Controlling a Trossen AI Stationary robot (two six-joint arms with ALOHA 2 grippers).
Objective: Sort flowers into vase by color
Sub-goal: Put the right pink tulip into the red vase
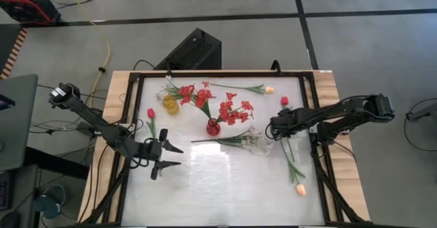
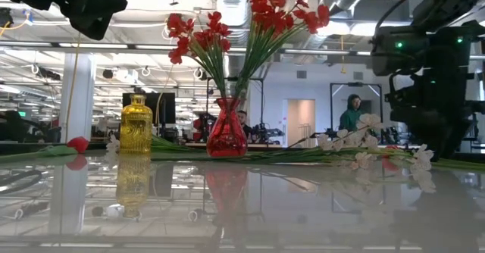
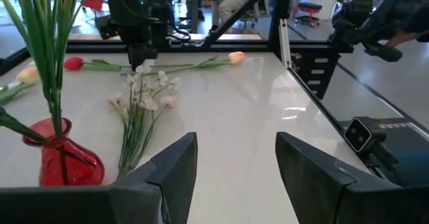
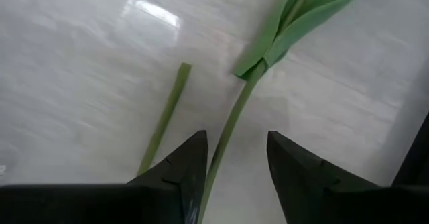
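Right gripper (image 4: pixel 234 163), fingers parted, straddles a green flower stem (image 4: pixel 231 127) on the white table (image 1: pixel 225 180) (not clamped); left gripper (image 1: pixel 166 156) waits partly open near the red vase (image 1: pixel 214 126).

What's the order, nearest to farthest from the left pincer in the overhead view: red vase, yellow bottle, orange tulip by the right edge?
From the left pincer:
1. Yellow bottle, toward the back.
2. Red vase, mid-table; nearly tied with the bottle.
3. Orange tulip, far right side.

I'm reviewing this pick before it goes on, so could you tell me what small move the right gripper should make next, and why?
Probably close the right gripper on the green stem, since that stem already lies between its open fingers just above the table.
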